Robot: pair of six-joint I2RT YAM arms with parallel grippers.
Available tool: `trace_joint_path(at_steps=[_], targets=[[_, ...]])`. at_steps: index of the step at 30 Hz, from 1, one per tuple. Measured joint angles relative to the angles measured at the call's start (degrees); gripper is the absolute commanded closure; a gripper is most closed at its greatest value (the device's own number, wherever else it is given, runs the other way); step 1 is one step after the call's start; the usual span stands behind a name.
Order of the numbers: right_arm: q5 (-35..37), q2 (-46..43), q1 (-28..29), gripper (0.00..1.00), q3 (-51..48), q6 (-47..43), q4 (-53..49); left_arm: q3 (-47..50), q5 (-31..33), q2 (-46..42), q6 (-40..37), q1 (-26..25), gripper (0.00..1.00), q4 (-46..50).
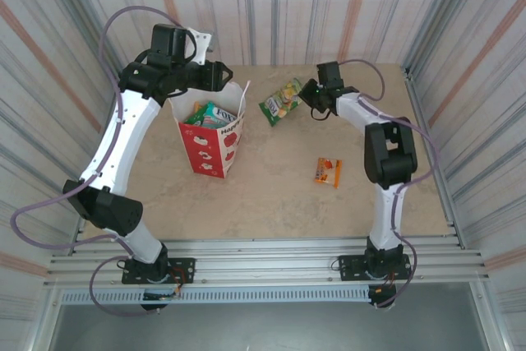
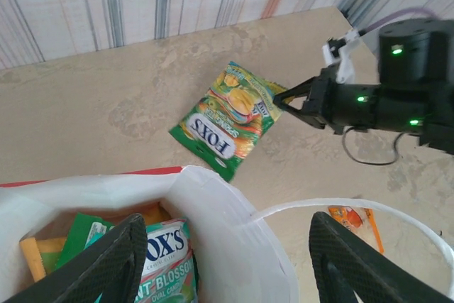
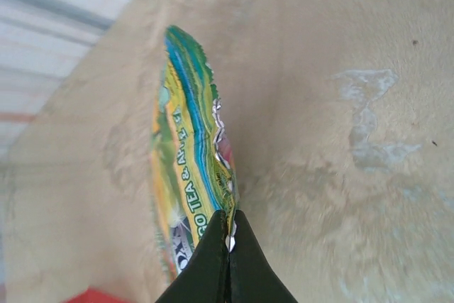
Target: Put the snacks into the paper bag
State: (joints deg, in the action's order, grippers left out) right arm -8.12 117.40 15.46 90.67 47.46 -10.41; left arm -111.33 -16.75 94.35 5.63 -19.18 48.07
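A green-yellow snack packet (image 1: 281,103) (image 2: 230,115) is held above the table, right of the paper bag. My right gripper (image 1: 306,100) (image 2: 278,98) (image 3: 229,235) is shut on that packet's crimped right edge (image 3: 186,168). The red-and-white paper bag (image 1: 212,141) (image 2: 213,196) stands upright with its mouth open. A teal packet (image 1: 209,114) (image 2: 167,260) and others sit inside it. My left gripper (image 1: 233,74) (image 2: 227,246) hangs open over the bag's far rim, one finger above the inside and the other outside the wall. A small orange sachet (image 1: 329,172) (image 2: 355,219) lies on the table further right.
Striped walls (image 1: 271,6) close in the tan tabletop (image 1: 271,195) at the back and both sides. The bag's thin white handle (image 2: 369,207) arches outward between my left fingers. An aluminium rail (image 1: 263,256) runs along the near edge by the arm bases.
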Motion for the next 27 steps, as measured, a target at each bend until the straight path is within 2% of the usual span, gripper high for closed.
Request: trace_joint_path(at_steps=[5,12,19,27], targets=[[-1.22,-12.39,1.05,1.0,-7.3,-10.25,0.0,0.57,-2.67,-1.27,-2.82,-1.27,0.34,-0.63],[-8.79,-24.17,1.14,1.0,-14.1,-25.7,-1.46,4.59,-8.48,-6.6,-9.22,-4.5,0.32,-4.0],[-19.8,-33.81,1.18,1.0,-14.69,-42.34,-7.19,5.77,-13.53,-8.55,-15.3,-5.51,0.31,-5.99],[-32.72,-42.27,1.84,1.0,-12.41,-63.14,-20.5,6.38,-17.27,-8.98,-26.18,-10.58,0.25,-4.98]])
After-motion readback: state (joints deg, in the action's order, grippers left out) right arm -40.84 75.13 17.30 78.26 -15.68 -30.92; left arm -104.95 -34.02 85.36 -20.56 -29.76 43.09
